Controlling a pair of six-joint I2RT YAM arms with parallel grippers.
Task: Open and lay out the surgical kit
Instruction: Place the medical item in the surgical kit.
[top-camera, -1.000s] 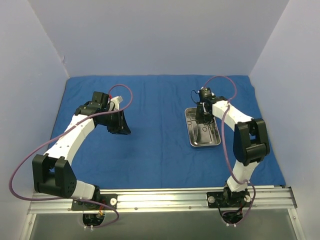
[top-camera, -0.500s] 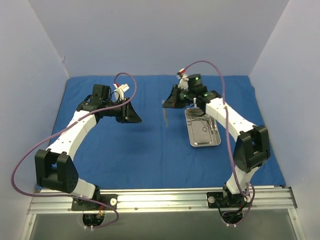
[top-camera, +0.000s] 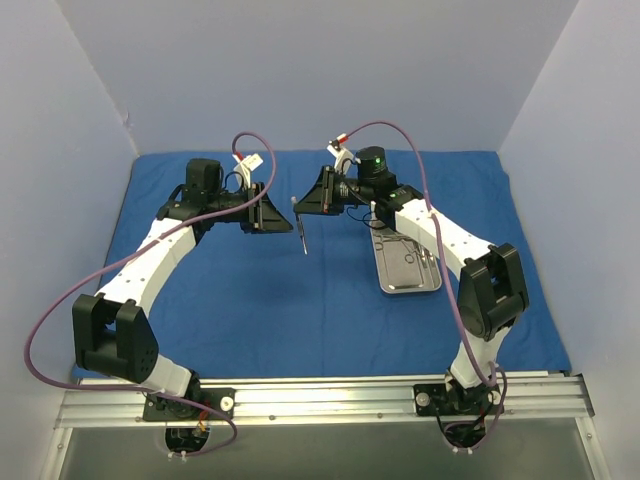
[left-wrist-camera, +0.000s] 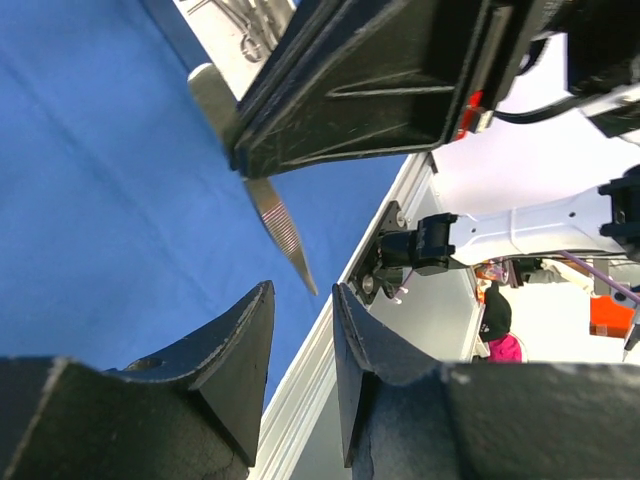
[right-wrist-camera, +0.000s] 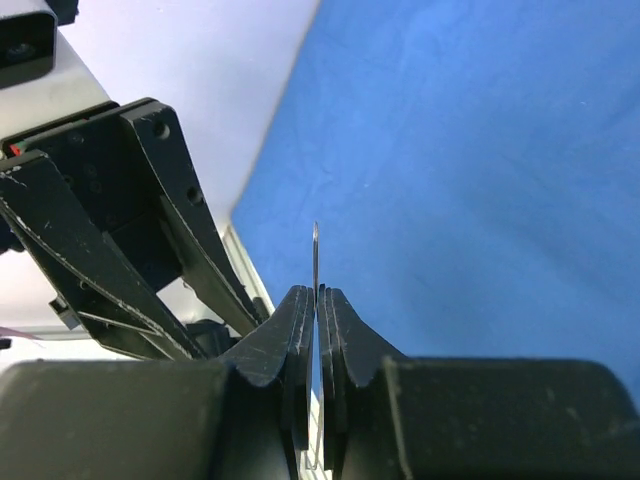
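Note:
The surgical kit's deep-blue drape (top-camera: 330, 300) lies spread flat over the table. The shiny steel tray (top-camera: 384, 272) sits on it right of centre, with ring-handled instruments (left-wrist-camera: 250, 15) in it. My right gripper (top-camera: 305, 200) hangs above the drape's middle, shut on one thin silver instrument (top-camera: 301, 232) whose tip points down. In the right wrist view that instrument (right-wrist-camera: 316, 250) stands edge-on between the closed pads. My left gripper (top-camera: 278, 212) faces it from the left, open. The instrument's serrated tip (left-wrist-camera: 285, 235) sits just beyond the left fingers (left-wrist-camera: 240, 345), apart from them.
Pale walls close in the table on three sides. An aluminium rail (top-camera: 320, 395) with both arm bases runs along the near edge. Purple cables (top-camera: 250, 160) loop above both wrists.
My right arm lifted one instrument out of the tray and carried it left over the drape's middle. My left gripper swung right to meet it and spread its fingers wider.

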